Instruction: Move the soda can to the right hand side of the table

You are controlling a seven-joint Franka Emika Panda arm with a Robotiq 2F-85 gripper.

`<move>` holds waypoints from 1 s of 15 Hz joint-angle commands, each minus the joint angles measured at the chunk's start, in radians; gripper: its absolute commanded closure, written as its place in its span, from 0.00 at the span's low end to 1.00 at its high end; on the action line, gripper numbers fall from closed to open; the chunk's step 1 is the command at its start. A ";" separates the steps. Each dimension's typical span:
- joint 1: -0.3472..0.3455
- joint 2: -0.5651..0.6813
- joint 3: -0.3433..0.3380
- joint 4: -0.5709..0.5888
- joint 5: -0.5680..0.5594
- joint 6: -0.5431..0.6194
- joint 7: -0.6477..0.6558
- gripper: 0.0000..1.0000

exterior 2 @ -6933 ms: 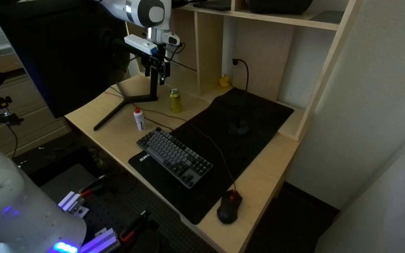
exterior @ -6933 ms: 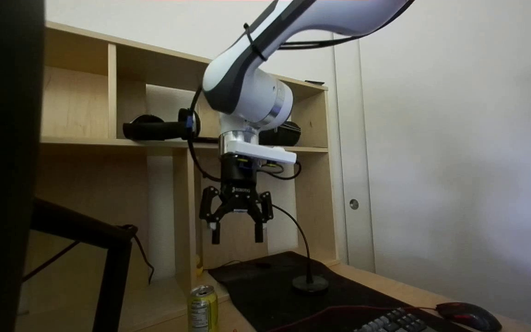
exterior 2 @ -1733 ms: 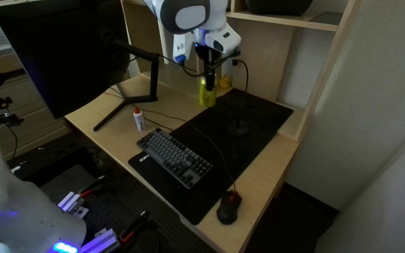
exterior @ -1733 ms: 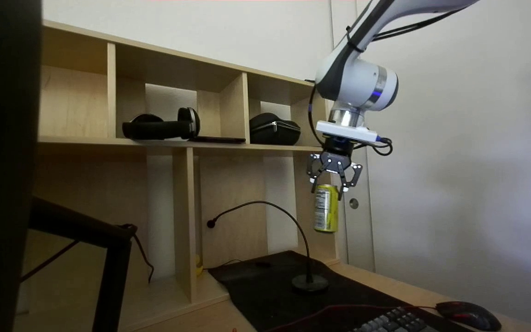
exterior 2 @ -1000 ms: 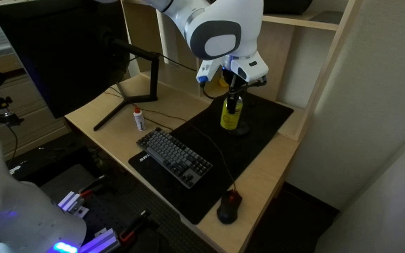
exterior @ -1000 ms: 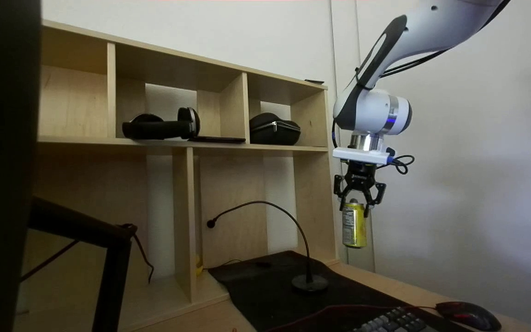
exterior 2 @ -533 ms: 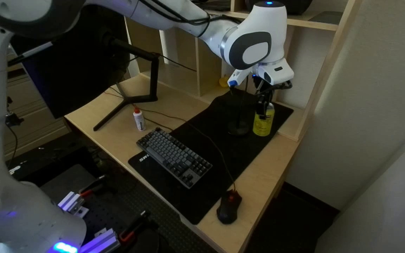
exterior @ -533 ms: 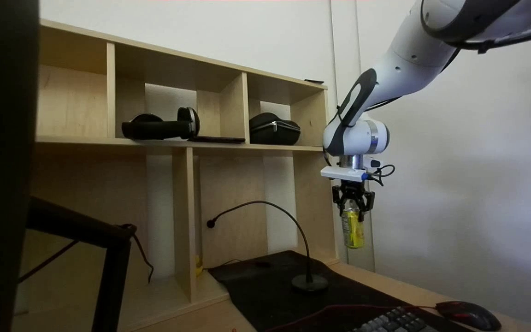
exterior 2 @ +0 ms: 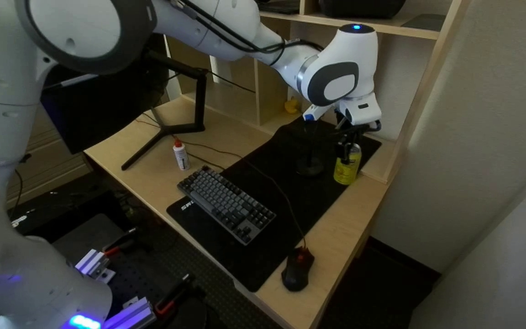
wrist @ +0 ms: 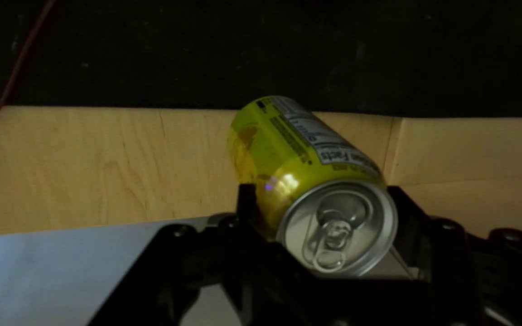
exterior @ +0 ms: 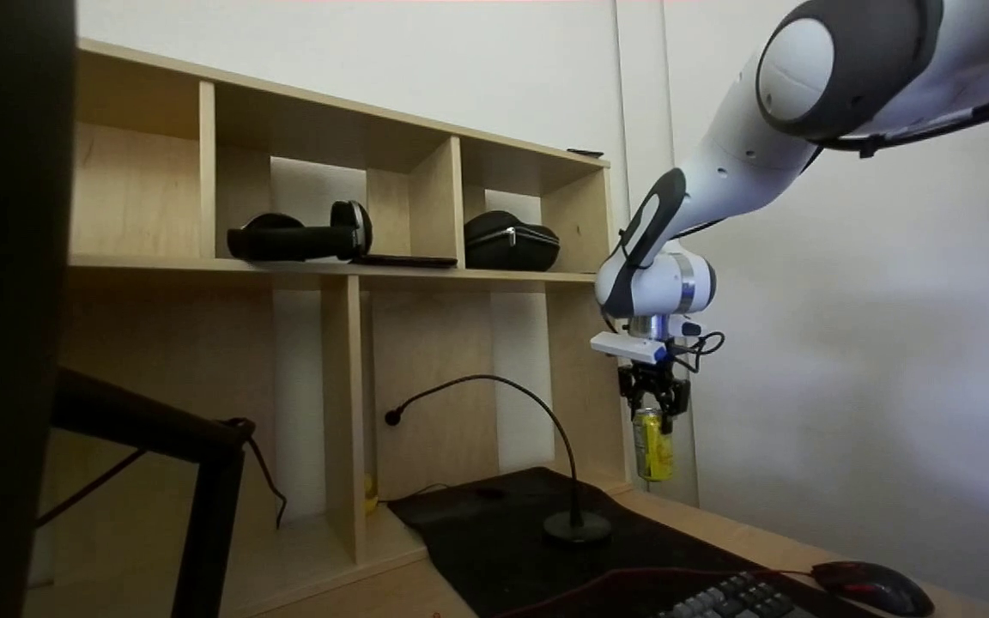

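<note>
In an exterior view, the gripper (exterior: 652, 421) holds a yellow can (exterior: 654, 452) below it, over the table (exterior: 739, 542), right of the microphone (exterior: 577, 528). In an exterior view, the can (exterior 2: 349, 172) hangs right of the microphone. In the wrist view, fingers (wrist: 246, 201) flank its lid (wrist: 339, 226).

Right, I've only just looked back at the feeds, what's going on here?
The robot arm is holding the yellow-green soda can in its gripper, roughly upright and raised above the table. In the wrist view it shows over the bare wooden strip beside the dark mat. An exterior view puts that strip along the table's right side, with the mouse toward the front. So the can looks about where it needs to go, but is not set down yet.
</note>
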 commanded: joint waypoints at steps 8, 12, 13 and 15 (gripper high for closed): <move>-0.080 0.343 0.004 0.366 0.036 0.055 0.284 0.55; -0.089 0.385 0.010 0.414 0.033 0.054 0.335 0.55; -0.091 0.390 0.011 0.420 0.032 0.054 0.346 0.55; -0.094 0.399 0.013 0.431 0.031 0.054 0.363 0.55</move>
